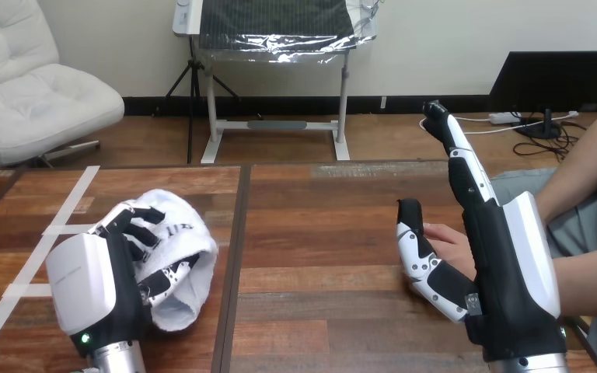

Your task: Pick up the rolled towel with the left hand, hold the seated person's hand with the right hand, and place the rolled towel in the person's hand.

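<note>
Towel (pixel 179 221) on table (pixel 319 233) wrapped by curled left hand (pixel 93 284), set for lifting; right hand (pixel 505 264) spread straight beside person's hand (pixel 449 242), seemingly lined up to clasp it.

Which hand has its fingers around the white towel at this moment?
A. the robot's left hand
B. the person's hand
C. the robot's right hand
A: the left hand curls its fingers round the towel at the left of the table, while the right hand stands open beside the person's hand.
</note>
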Robot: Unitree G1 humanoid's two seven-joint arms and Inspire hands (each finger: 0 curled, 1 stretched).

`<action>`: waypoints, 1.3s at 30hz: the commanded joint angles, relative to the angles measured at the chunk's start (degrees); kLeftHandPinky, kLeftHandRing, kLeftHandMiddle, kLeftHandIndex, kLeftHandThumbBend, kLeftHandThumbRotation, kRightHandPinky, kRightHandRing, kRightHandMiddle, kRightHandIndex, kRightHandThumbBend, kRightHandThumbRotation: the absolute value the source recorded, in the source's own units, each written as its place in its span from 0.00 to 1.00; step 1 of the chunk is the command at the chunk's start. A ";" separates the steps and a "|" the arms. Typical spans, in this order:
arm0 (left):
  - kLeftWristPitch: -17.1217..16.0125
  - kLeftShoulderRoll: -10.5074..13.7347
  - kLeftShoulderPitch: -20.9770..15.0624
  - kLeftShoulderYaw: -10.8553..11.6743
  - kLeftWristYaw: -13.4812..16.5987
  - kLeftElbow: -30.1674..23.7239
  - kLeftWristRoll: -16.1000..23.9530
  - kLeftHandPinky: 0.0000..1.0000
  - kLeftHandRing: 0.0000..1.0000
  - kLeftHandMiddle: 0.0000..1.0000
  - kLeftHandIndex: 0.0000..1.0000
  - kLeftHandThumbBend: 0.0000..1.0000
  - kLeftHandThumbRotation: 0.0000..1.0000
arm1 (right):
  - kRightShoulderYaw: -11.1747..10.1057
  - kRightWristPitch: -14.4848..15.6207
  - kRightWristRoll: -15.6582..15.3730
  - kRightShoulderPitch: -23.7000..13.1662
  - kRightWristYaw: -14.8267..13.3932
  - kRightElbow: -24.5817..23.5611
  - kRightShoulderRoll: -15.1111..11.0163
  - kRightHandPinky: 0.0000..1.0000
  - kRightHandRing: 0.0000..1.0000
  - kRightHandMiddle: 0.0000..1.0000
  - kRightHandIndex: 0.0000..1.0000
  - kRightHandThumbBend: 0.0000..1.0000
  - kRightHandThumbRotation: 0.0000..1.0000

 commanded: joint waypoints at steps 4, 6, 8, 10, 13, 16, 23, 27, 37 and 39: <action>-3.67 1.70 -4.99 0.07 2.59 1.11 0.16 0.28 0.34 0.44 0.52 0.78 0.00 | -0.29 -0.10 0.43 -3.19 0.07 -1.92 0.44 1.00 0.98 0.95 0.97 0.00 0.00; -5.27 1.87 -5.26 -0.04 3.48 1.73 0.24 0.28 0.34 0.43 0.52 0.79 0.00 | -0.30 -0.20 0.36 -3.27 0.01 -1.81 0.41 1.00 0.98 0.95 0.97 0.00 0.00; -6.13 1.93 -5.45 -0.10 3.97 2.15 0.31 0.27 0.34 0.43 0.51 0.79 0.00 | -0.31 -0.25 0.35 -3.31 -0.05 -1.73 0.42 1.00 0.98 0.95 0.97 0.00 0.00; -6.50 1.94 -5.60 -0.12 4.21 2.46 0.37 0.27 0.34 0.43 0.51 0.79 0.00 | -0.31 -0.26 0.37 -3.32 -0.09 -1.66 0.44 1.00 0.98 0.95 0.97 0.00 0.00; -6.86 1.90 -5.76 -0.10 4.37 2.79 0.39 0.27 0.34 0.44 0.51 0.79 0.00 | -0.40 -0.37 0.50 -3.43 -0.13 -1.42 0.38 1.00 0.98 0.95 0.97 0.00 0.00; -7.80 1.84 -5.91 -0.04 4.42 3.10 0.10 0.28 0.34 0.44 0.51 0.80 0.00 | -0.39 -0.29 0.51 -3.42 -0.10 -1.46 0.40 1.00 0.98 0.95 0.97 0.00 0.00; -8.15 1.73 -6.01 0.06 3.99 3.20 -0.17 0.28 0.35 0.44 0.51 0.80 0.00 | -0.43 -0.41 0.63 -3.46 -0.15 -1.36 0.35 1.00 0.98 0.95 0.97 0.00 0.00; -8.31 1.80 -6.17 0.03 4.10 3.36 -0.17 0.28 0.35 0.44 0.51 0.80 0.00 | -0.42 -0.34 0.47 -3.56 -0.19 -1.33 0.35 1.00 0.98 0.95 0.97 0.00 0.00; -6.53 1.56 -5.41 0.45 0.68 1.56 -1.43 0.28 0.34 0.43 0.51 0.79 0.00 | -0.50 -0.60 0.85 -3.53 -0.13 -1.25 0.23 1.00 0.99 0.95 0.98 0.00 0.00; -5.79 1.60 -5.01 0.53 -1.37 0.66 -2.09 0.28 0.35 0.44 0.51 0.79 0.00 | -0.55 -0.46 0.92 -3.41 -0.03 -1.33 0.20 1.00 0.99 0.95 0.98 0.00 0.00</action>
